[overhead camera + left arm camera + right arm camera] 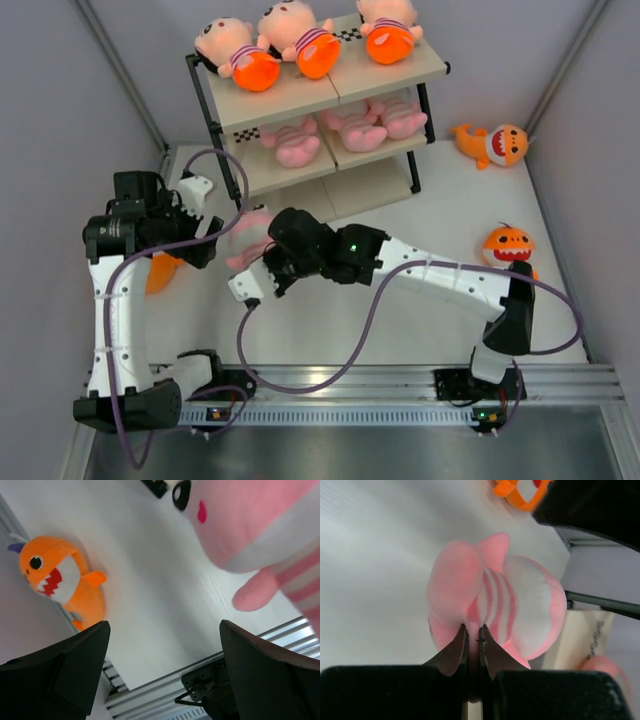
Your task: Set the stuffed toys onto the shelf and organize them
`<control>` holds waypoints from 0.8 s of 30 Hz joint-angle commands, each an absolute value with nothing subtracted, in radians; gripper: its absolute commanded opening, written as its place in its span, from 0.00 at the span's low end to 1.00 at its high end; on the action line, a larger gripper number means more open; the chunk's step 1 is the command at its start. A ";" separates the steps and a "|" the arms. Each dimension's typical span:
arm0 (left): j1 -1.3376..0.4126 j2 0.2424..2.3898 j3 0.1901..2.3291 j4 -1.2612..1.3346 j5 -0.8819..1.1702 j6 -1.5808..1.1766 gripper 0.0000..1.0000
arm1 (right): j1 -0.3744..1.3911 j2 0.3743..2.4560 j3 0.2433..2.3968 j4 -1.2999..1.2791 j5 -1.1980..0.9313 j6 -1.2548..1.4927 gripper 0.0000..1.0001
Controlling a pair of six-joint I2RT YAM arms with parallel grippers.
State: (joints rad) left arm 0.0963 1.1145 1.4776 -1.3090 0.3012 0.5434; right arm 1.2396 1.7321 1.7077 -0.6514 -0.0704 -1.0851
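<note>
right gripper (473, 630) pinching pink toy (520, 600); left gripper (164, 625) spread wide beside it

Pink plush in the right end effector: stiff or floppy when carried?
Probably floppy: the right end effector pinches only a thin fold of the pink plush, so its body likely dangles. Looks light; fuzzy fabric should resist slipping.

White tabletop (450, 215) within grey walls (50, 100), a ribbed aluminium rail (400, 400) along its near edge
</note>
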 commanded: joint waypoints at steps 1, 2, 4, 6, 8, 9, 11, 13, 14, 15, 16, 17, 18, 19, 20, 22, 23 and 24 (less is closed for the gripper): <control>0.094 1.104 1.509 -1.316 0.173 0.543 0.97 | 1.203 1.674 1.865 -0.790 -0.045 -1.184 0.00; 0.094 1.109 1.506 -1.318 0.158 0.548 0.97 | 1.198 1.674 1.876 -0.784 -0.041 -1.205 0.00; 0.094 1.111 1.505 -1.315 0.120 0.558 0.97 | 1.175 1.674 1.893 -0.750 -0.043 -1.227 0.00; 0.092 1.111 1.506 -1.309 0.080 0.563 0.98 | 1.145 1.686 1.908 -0.730 -0.051 -1.258 0.00; 0.094 1.112 1.509 -1.302 0.071 0.565 0.98 | 1.120 1.710 1.954 -0.706 -0.064 -1.269 0.00; 0.092 1.112 1.509 -1.304 0.078 0.565 0.98 | 1.099 1.738 1.974 -0.697 -0.074 -1.266 0.00; 0.092 1.114 1.511 -1.304 0.092 0.566 0.98 | 1.077 1.764 2.017 -0.649 -0.106 -1.255 0.00; 0.094 1.115 1.508 -1.305 0.106 0.566 0.98 | 1.055 1.787 2.026 -0.574 -0.133 -1.255 0.00; 0.094 1.115 1.506 -1.305 0.107 0.565 0.98 | 1.051 1.793 2.026 -0.551 -0.143 -1.255 0.00; 0.092 1.115 1.503 -1.305 0.110 0.563 0.98 | 1.042 1.805 2.031 -0.534 -0.159 -1.256 0.00; 0.094 1.117 1.500 -1.305 0.113 0.566 0.98 | 1.039 1.813 2.034 -0.513 -0.169 -1.255 0.00; 0.092 1.115 1.497 -1.305 0.117 0.566 0.98 | 1.034 1.819 2.042 -0.491 -0.178 -1.252 0.00; 0.094 1.117 1.494 -1.305 0.118 0.568 0.98 | 1.025 1.841 2.065 -0.485 -0.190 -1.249 0.00; 0.094 1.115 1.487 -1.304 0.121 0.569 0.98 | 1.020 1.851 2.080 -0.480 -0.190 -1.230 0.00; 0.094 1.117 1.485 -1.305 0.121 0.571 0.98 | 1.016 1.865 2.097 -0.485 -0.190 -1.221 0.00; 0.094 1.112 1.479 -1.305 0.124 0.572 0.98 | 0.996 1.900 2.141 -0.491 -0.201 -1.209 0.00; 0.094 1.114 1.479 -1.307 0.126 0.572 0.98 | 0.988 1.911 2.149 -0.494 -0.204 -1.209 0.00; 0.094 1.114 1.477 -1.307 0.126 0.571 0.98 | 0.974 1.925 2.152 -0.477 -0.215 -1.209 0.00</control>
State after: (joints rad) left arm 0.0975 1.1164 1.4784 -1.3094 0.1139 0.5533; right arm 1.0092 1.9022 2.0789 -0.5644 -0.1738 -1.2285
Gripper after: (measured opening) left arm 0.979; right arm 0.043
